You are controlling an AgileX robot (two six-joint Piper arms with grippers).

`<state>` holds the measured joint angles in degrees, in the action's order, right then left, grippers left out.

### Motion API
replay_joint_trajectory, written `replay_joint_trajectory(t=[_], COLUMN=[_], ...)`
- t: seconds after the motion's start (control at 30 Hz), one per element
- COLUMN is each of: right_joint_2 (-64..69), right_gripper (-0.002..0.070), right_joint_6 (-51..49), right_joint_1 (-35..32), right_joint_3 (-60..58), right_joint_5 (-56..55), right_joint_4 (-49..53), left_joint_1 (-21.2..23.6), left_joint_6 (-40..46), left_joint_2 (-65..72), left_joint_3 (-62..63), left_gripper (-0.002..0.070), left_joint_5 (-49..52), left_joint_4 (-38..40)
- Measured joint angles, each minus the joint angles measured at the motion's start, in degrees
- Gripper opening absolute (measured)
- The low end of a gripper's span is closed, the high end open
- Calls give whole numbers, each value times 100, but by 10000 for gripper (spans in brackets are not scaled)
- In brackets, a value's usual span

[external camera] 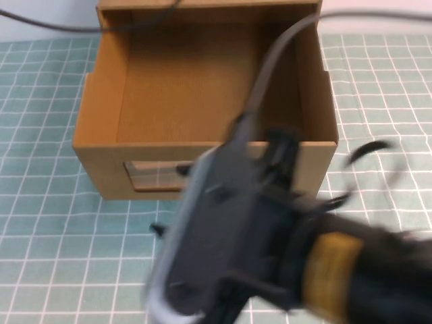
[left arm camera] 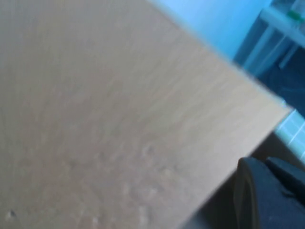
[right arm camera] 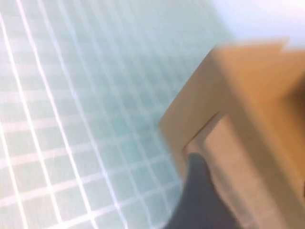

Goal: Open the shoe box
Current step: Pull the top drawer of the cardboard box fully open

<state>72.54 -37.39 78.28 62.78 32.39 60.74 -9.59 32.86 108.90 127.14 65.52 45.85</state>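
The shoe box (external camera: 202, 101) sits in the middle of the green mat (external camera: 40, 223), toward the far side. Its top is open and you can see down to the brown floor inside. The front wall has a small window (external camera: 152, 175) cut in it.

The right gripper (external camera: 277, 152) is at the front wall of the box, near the window. The right arm (external camera: 337, 270) reaches in from the near right side and looks smeared. In the right wrist view, the right gripper (right arm camera: 248, 174) is spread wide. One dark finger (right arm camera: 198, 191) is just in front of the window, on the outside. The other one only peeks in at the far edge of that picture. The box wall lies between them, but I cannot tell if they touch it. They are not squeezing anything.

The left gripper (left arm camera: 267, 195) does not show in the high view. In its own wrist view, only a dark bit of it shows, very close to a big flat brown cardboard face. I cannot tell which part of the box that is, or if this gripper is open or closed.

A gray cable (external camera: 270, 67) runs from the right arm up over the open box. A black cable (external camera: 61, 27) crosses the far left corner.

Green mat shows to the left of the box, to its right, and in front of it on the left. The right arm covers the near right part.
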Motion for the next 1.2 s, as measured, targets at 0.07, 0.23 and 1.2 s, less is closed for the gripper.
replay_joint_trajectory(t=[0.07,0.23,1.2], right_joint_2=[-358,-1425,-5904], right_gripper=[350,73,-13], right_joint_6=[0,-108,-2108], right_joint_1=[57,103,103], right_joint_3=[0,10,-3432], right_joint_5=[31,624,3847], right_joint_4=[-18,-290,773], left_joint_1=[0,0,0], left_joint_6=[-161,-969,-2332], left_joint_2=[-399,-1401,-8640], left_joint_3=[0,0,-7242], left_gripper=[-5,-5,-5], left_joint_5=[12,286,-969], left_joint_4=[-197,-1433,-3403])
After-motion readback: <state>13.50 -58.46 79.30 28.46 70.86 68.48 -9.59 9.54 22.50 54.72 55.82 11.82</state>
